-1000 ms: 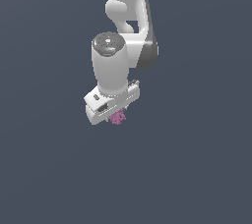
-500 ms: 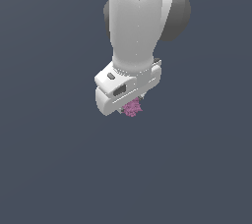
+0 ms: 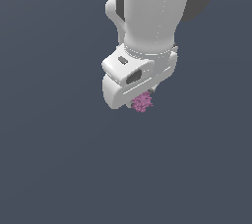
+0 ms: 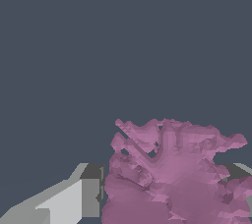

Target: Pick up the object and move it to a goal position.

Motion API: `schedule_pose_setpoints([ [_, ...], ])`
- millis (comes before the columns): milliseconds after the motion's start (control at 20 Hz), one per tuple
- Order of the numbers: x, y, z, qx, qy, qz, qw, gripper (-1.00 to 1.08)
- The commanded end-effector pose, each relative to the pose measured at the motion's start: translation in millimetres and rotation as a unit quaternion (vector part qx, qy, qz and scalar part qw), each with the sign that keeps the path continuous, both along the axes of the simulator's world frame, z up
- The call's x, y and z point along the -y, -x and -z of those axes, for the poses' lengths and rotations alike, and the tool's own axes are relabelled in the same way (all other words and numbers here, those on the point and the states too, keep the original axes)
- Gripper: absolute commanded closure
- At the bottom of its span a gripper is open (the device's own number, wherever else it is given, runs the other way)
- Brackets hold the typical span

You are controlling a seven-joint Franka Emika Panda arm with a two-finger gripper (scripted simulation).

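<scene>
The object (image 3: pixel 142 102) is a small pink-magenta lumpy clump poking out from under the white hand of my arm in the exterior view. My gripper (image 3: pixel 141 99) is shut on it, with the fingers mostly hidden behind the white hand body. The wrist view shows the object (image 4: pixel 172 174) large and close, filling the space between a grey finger (image 4: pixel 81 196) on one side and a sliver of the other finger (image 4: pixel 241 171). Object and gripper hang well above the dark ground.
A plain dark blue-grey ground (image 3: pixel 59 159) fills both views. The thick white and grey arm (image 3: pixel 157 7) rises out of the exterior view's top.
The arm has come closer to the exterior camera and shifted toward that view's right, looming larger. The object stays held in the gripper throughout.
</scene>
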State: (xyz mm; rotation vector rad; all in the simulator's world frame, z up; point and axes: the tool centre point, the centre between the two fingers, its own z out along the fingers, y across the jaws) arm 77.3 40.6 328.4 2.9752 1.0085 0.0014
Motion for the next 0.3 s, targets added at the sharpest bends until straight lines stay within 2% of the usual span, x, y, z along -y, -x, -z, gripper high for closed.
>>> schedule_pose_setpoints([
  [0, -2.8, -1.8, -5.5, 0.000, 0.000, 0.000, 1.0000, 1.08],
  [250, -4.8, -3.1, -9.3, 0.000, 0.000, 0.000, 1.0000, 1.08],
])
